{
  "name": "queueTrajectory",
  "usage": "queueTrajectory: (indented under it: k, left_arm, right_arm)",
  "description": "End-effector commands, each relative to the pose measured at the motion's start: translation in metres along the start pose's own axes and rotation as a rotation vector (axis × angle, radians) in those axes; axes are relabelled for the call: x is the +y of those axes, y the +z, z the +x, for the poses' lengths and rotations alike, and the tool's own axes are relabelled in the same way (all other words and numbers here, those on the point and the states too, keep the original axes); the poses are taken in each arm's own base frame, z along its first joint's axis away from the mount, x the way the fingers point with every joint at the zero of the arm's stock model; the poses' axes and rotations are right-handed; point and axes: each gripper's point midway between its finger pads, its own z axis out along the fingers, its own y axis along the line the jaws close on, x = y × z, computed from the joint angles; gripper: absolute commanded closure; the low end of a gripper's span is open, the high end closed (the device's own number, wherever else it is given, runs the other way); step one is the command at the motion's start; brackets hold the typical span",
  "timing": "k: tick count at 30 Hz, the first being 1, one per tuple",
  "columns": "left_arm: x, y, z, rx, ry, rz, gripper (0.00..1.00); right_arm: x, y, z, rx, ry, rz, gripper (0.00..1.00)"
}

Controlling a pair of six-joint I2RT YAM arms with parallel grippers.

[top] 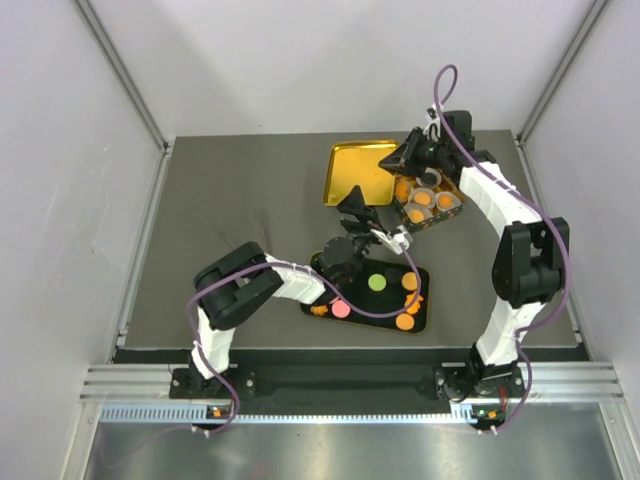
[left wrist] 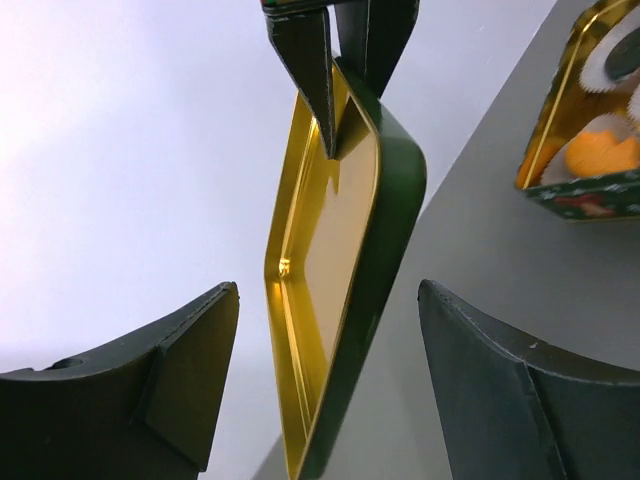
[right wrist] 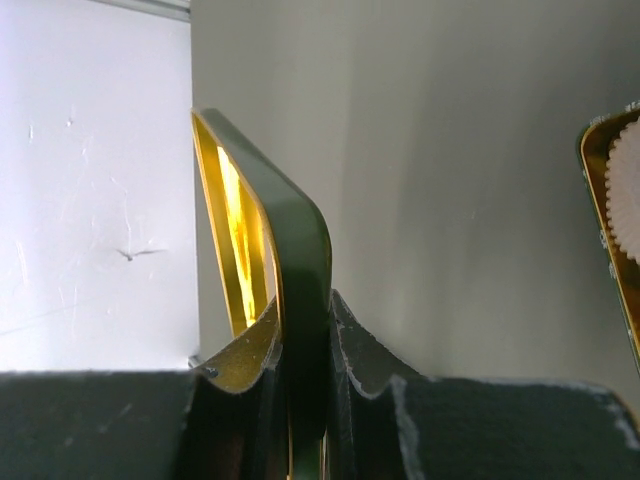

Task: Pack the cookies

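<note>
Right jaws are clamped on one rim of the square tin lid, gold inside & dark green outside, w/ the rim pinched tight btw them. Left jaws stand wide apart, holding nothing. The lid's opposite end runs down into the gap btw them and, as far as I can see, touches neither. No part of the lid rests on the grey table.

Just beside the right jaws sits the green patterned tin box w/ gold inner walls. In it are white crinkled paper cups, several already holding orange round cookies. Behind the left jaws, toward the arm bases, lies a flat black tray w/ cookies not yet packed: a green one, a pink one, orange discs & a few more.

My read is that packing is partway & the step in hand is lid handling, prob. a two-arm hold or hand-over. Capping the box looks premature w/ loose cookies left, so shifting the lid aside seems likelier.

The next move calls for the left jaws to close squarely on the free rim. It's thin, slick metal, so a skewed bite could twist the lid out of the right jaws.
</note>
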Motion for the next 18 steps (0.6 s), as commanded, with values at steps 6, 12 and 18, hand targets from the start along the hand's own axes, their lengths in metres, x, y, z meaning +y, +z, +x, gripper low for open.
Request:
queueTrajectory:
  k: [6, 12, 18]
  left_arm:
    - [0.028, 0.016, 0.000, -0.052, 0.110, -0.125, 0.25]
    - [0.042, 0.023, -0.002, -0.073, 0.137, -0.204, 0.43]
    - [0.050, 0.028, -0.011, -0.102, 0.125, -0.229, 0.57]
  right_arm:
    - [0.021, -0.025, -0.007, -0.047, -0.066, -0.040, 1.00]
    - [0.016, -0.027, 0.002, -0.035, -0.069, -0.029, 1.00]
    - [0.011, -0.026, 0.013, -0.020, -0.072, -0.020, 1.00]
